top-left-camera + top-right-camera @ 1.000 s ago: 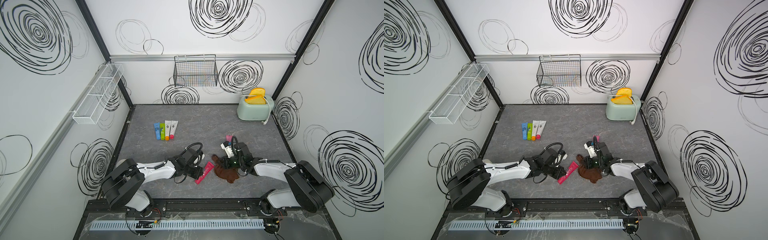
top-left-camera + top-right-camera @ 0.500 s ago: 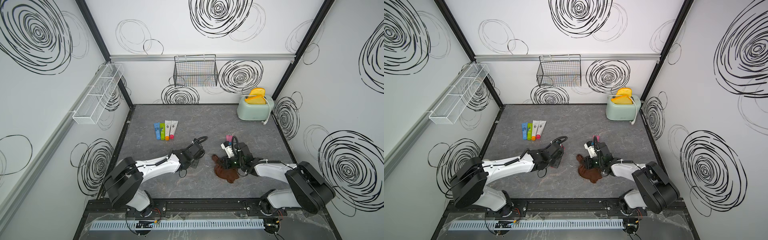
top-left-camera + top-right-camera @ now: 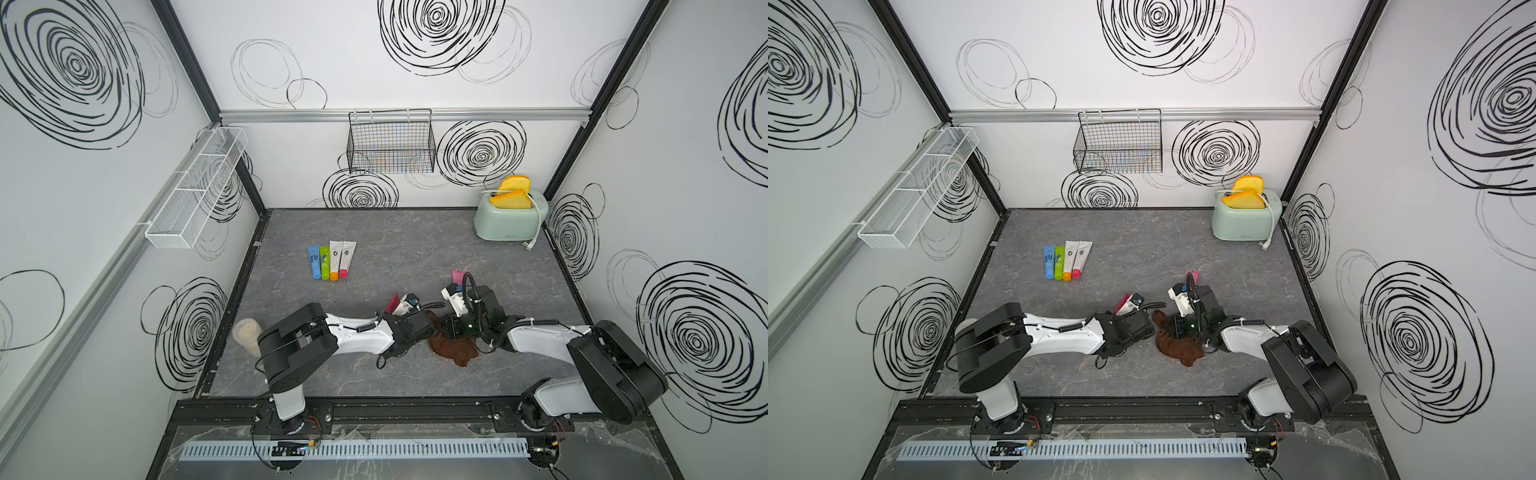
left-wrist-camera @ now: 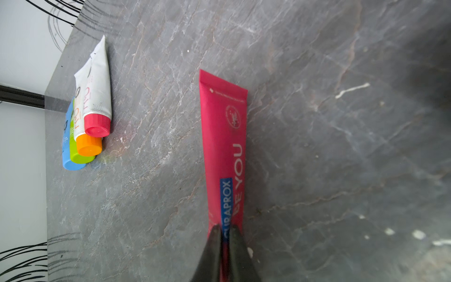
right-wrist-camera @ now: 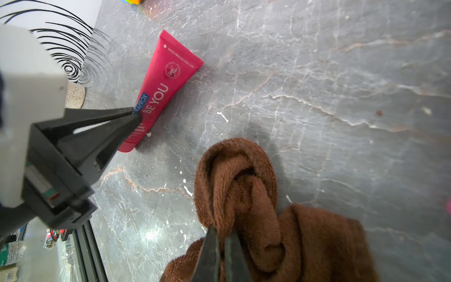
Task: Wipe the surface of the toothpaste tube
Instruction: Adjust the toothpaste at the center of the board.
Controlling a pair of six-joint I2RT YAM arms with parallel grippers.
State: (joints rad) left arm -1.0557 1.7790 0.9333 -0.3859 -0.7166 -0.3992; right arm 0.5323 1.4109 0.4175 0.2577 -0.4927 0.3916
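The pink toothpaste tube [image 3: 392, 302] [image 3: 1123, 302] lies flat on the grey table, mostly hidden by my left arm in both top views. In the left wrist view the toothpaste tube [image 4: 224, 146] runs away from my left gripper [image 4: 225, 231], whose jaws stand almost together on its cap end. The right wrist view shows those black fingertips [image 5: 131, 112] on the tube [image 5: 168, 80] at its blue label. My right gripper [image 5: 220, 234] is shut on a fold of the brown cloth [image 5: 244, 183], which is bunched on the table [image 3: 453, 351] just right of the left gripper.
Several small coloured tubes [image 3: 331, 259] lie in a row at the back left. A mint toaster [image 3: 509, 220] stands at the back right. A beige cup [image 3: 247, 334] sits by the left arm's base. A pink item [image 3: 457, 276] lies behind the right wrist.
My left arm has taken the pink tube a little farther back, beside the cloth. The right arm and cloth have stayed put.
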